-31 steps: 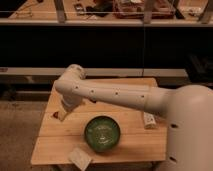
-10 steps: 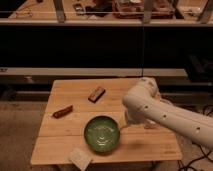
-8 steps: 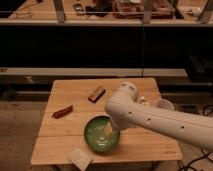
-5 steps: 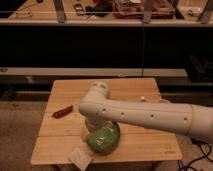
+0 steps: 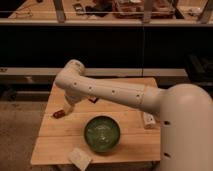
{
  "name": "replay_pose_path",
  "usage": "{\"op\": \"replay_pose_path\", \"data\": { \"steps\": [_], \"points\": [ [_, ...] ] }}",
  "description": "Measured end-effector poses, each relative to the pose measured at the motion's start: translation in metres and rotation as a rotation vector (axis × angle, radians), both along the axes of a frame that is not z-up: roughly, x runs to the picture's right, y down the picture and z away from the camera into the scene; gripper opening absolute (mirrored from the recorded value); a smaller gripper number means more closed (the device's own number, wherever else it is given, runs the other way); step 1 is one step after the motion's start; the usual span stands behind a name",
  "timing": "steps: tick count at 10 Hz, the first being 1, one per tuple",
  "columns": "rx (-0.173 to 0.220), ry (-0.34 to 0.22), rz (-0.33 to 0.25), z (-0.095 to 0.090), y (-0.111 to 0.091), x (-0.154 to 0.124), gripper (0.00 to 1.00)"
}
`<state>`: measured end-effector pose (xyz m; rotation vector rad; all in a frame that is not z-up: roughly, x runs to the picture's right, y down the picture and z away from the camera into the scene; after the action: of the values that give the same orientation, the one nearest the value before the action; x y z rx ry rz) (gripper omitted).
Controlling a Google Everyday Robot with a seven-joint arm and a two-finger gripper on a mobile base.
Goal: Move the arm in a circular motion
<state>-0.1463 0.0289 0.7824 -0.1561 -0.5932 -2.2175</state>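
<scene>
Plainly nothing on the wooden table (image 5: 50, 145) needs grasping for a circling move, so the small reddish-brown item (image 5: 59, 114) up-left of the green bowl (image 5: 101, 133) and the white packet (image 5: 80, 158) down-left of the bowl simply lie flat. Above and left of the bowl the arm (image 5: 112, 92) bends at its rounded elbow and drops its gripper (image 5: 68, 106) just beside the reddish-brown item, probably one point of the sweep; whether that gripper is spread or pressed together cannot be told. Right of the bowl, a small white object (image 5: 148, 120) lies near the arm's thick root, which I judge to be the pivot.
</scene>
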Motion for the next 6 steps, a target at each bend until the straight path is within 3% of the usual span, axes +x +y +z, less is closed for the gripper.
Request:
{"op": "replay_pose_path", "data": {
  "steps": [2, 3, 5, 6],
  "points": [
    [0.076, 0.071, 0.063, 0.023, -0.07, 0.04, 0.8],
    [0.108, 0.137, 0.137, 0.036, -0.106, 0.083, 0.8],
    [0.116, 0.239, 0.253, 0.05, -0.128, 0.151, 0.8],
    [0.111, 0.307, 0.342, 0.056, -0.129, 0.199, 0.8]
  ]
}}
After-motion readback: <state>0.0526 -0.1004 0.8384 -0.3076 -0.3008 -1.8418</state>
